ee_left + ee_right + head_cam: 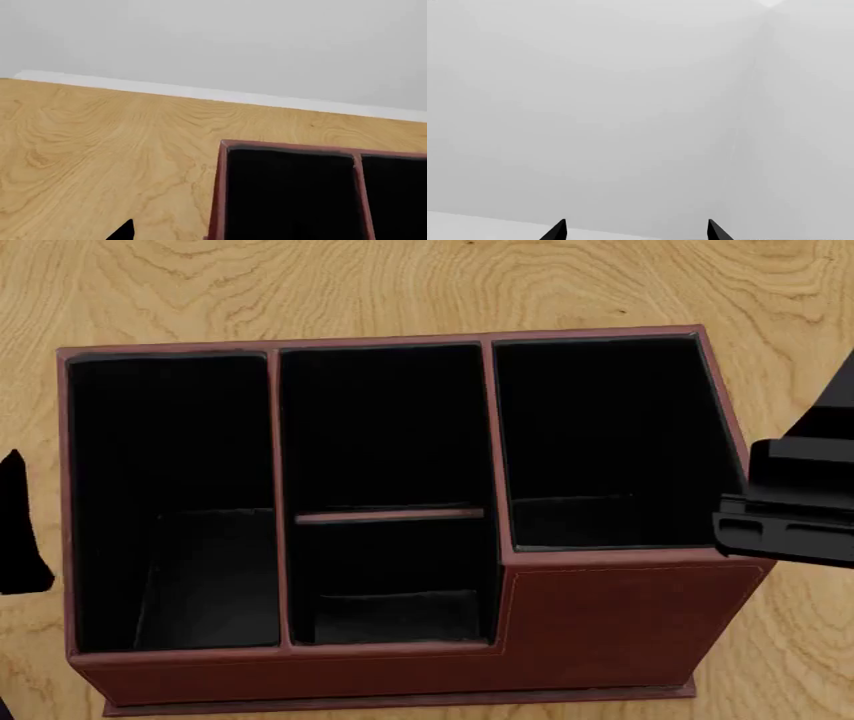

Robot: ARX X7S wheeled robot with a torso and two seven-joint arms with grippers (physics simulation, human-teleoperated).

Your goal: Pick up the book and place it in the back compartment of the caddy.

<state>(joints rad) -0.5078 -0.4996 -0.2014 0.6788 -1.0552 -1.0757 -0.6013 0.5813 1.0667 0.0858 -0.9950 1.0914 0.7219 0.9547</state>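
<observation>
The caddy (601,615) is a dark red-brown box with several black-lined cells, seen from above in the head view. Its corner also shows in the left wrist view (220,200). The book shows in no view. My left gripper (207,235) is beside the caddy's left wall. One fingertip (123,231) shows far off centre, so the jaws stand apart with nothing seen between them. My right gripper (635,231) is open and empty, facing a bare grey wall. Its arm's black body (794,505) is at the caddy's right wall.
The caddy stands on a light wooden table (400,285). The table's far edge (200,92) meets a grey wall in the left wrist view. A black part of the left arm (16,525) shows at the head view's left edge.
</observation>
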